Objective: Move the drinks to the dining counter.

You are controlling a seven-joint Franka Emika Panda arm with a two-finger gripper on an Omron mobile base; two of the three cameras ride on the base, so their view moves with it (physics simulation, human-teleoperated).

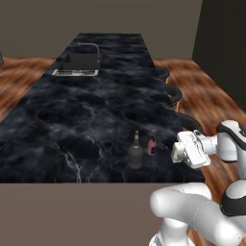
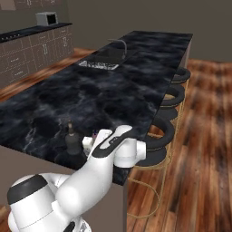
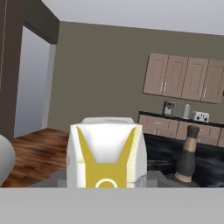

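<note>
Held a cream-white carton [image 3: 105,153] with a yellow V-shaped mark between the jaws of the gripper [image 1: 177,153], just inside the near right edge of the dining counter [image 1: 86,115]. Stood on that black veined top close by: a dark narrow-necked bottle [image 1: 135,153] and a small purple-blue can [image 1: 152,145], side by side. Lined the right edge with dark stools [image 2: 170,100]; sat far off, a sink [image 1: 77,65].

In the hand view the carton [image 3: 105,153] is cut off at the bottom, hiding the end effector's fingertips and their grip on it. The bottle [image 3: 187,155] there loses its body below the shoulder. In the right base view the arm covers most of the can [image 2: 95,134]; its label is too small to read in the left base view.
</note>
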